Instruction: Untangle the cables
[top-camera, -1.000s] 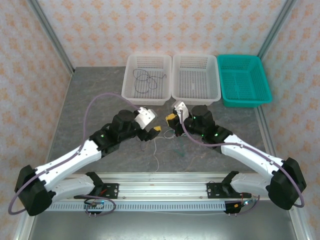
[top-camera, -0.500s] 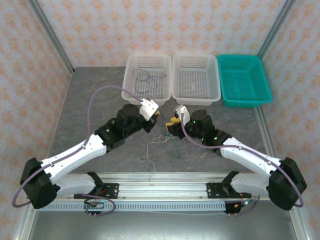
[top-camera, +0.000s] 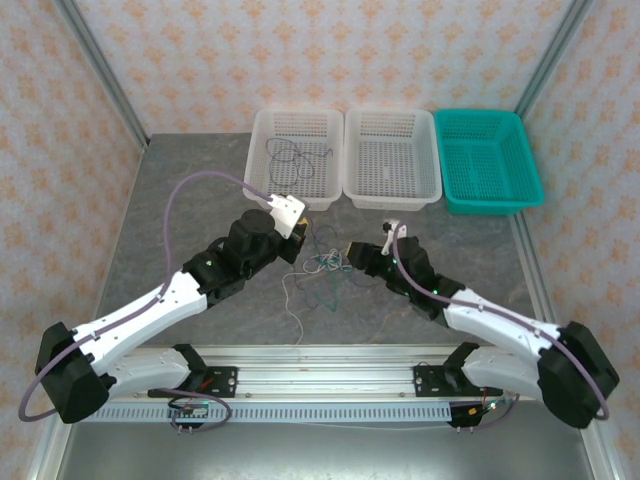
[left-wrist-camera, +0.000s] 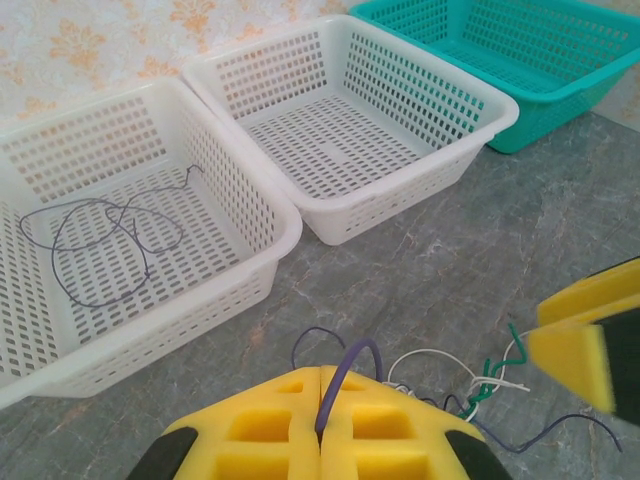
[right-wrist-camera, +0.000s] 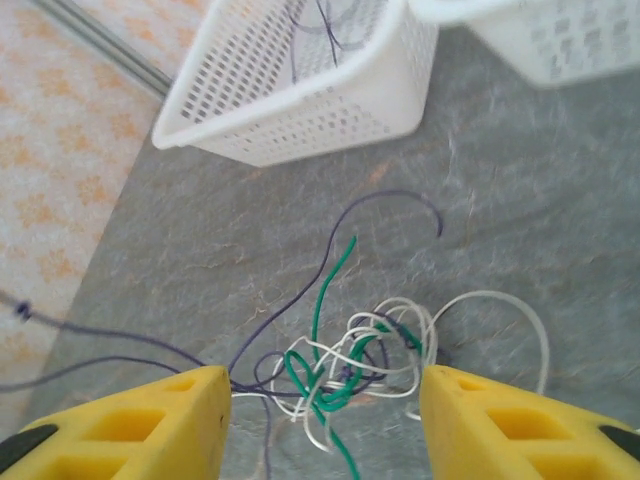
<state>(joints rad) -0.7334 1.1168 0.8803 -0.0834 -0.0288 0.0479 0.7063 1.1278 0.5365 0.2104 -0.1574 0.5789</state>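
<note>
On the left, one purplish wire (top-camera: 288, 157) lies coiled in the white basket (top-camera: 250, 165), so we judge that one sorted. Our left pincer (left-wrist-camera: 320, 410) is clenched on a purple strand (left-wrist-camera: 347, 368) rising from the knot. The white, green and purple cables (right-wrist-camera: 345, 365) sit tangled mid-worktop (top-camera: 180, 200). Our right pincer (right-wrist-camera: 322, 395) is released, straddling them. Most of the untangling remains.

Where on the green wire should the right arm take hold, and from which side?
Probably the straight free tail of the green wire, which sticks out of the knot toward the basket. Come down from above with the open right fingers set across it. Lower down, the white wire and purple wire loop around it, so a grip there would likely catch them too.
</note>
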